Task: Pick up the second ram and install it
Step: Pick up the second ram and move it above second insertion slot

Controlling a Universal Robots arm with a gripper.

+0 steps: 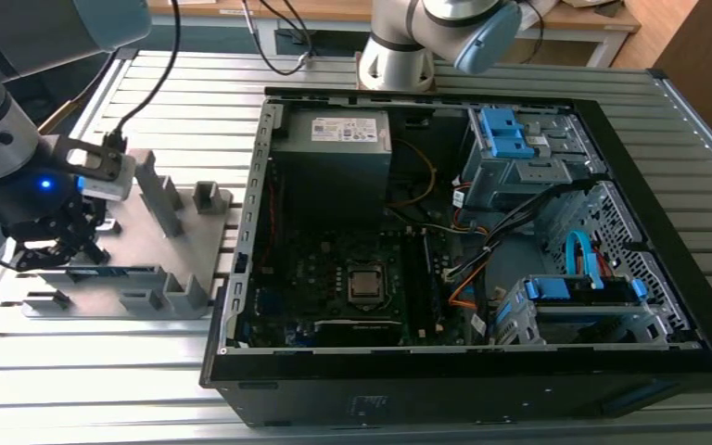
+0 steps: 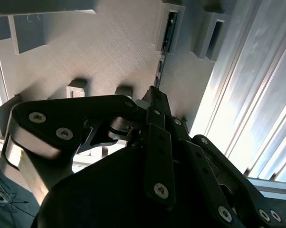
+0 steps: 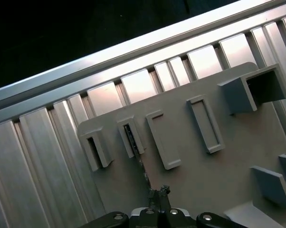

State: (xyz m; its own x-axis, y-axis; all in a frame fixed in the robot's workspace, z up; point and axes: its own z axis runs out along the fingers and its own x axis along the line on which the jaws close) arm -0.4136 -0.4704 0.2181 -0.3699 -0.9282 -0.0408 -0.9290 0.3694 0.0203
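My pincer, tips pressed together, sits at the near end of the second ram, which stands on edge in the grey holder tray; whether the tips nip it I cannot tell. I judge the stick light, stiff and fragile, best taken by its edges, clear of the chips. The exterior view adds the open computer case beside the tray on the desk; both wrist views show the slot close up.

Upright blocks on the grey tray hem the gripper closely. Bare slatted surface lies open near the tray; the computer case walls its exterior-view right.
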